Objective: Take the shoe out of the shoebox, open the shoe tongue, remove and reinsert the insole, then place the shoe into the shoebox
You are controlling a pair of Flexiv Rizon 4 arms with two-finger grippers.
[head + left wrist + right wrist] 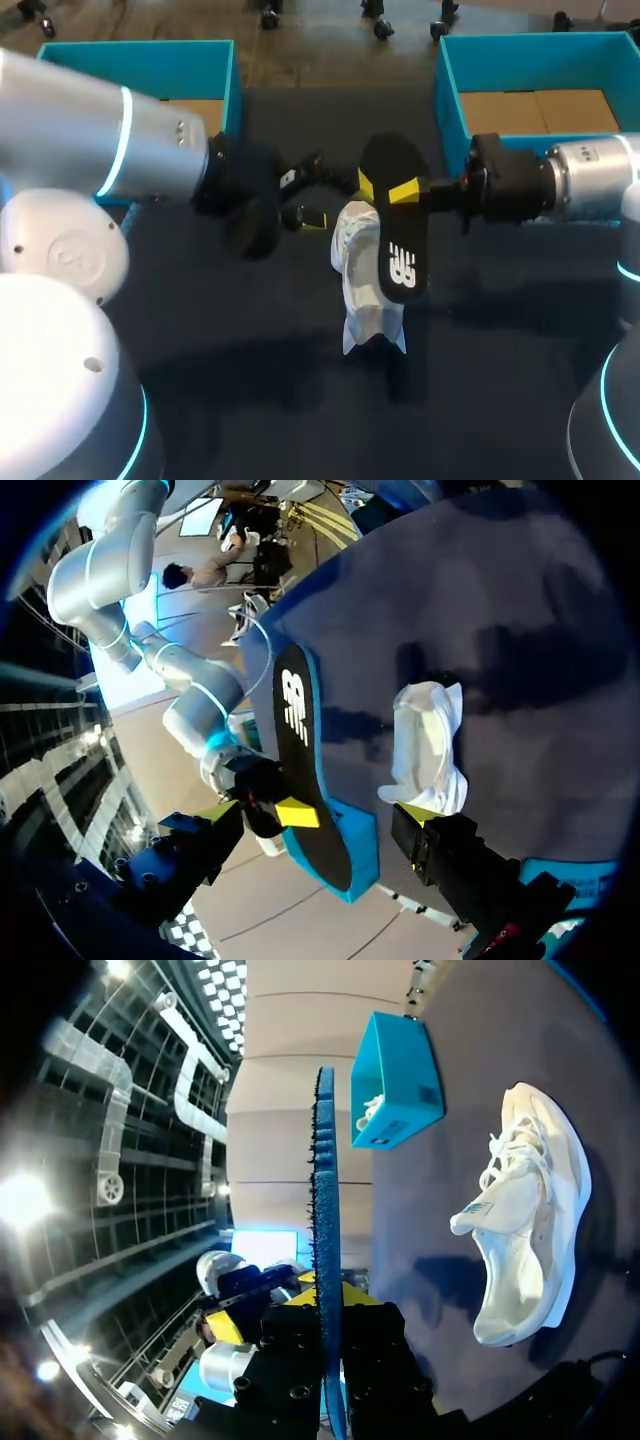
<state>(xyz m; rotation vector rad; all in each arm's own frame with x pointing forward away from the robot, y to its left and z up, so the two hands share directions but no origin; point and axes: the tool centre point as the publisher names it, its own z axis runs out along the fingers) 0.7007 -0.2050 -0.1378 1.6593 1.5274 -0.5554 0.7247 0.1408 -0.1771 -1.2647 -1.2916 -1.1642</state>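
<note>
A white shoe (365, 290) lies on the dark table in the middle, also seen in the left wrist view (430, 745) and the right wrist view (530, 1230). Above it hangs the black insole (398, 235) with a white logo and blue underside, out of the shoe. My right gripper (388, 188) is shut on the insole's toe end, and its own view shows the insole (325, 1190) edge-on between its fingers. My left gripper (312, 190) stands wide open just left of the insole, with nothing between its fingertips (215, 812).
A teal shoebox (225, 95) stands at the back left and another teal shoebox (450, 100) at the back right, both showing cardboard bottoms. The back left box (395, 1080) holds something white.
</note>
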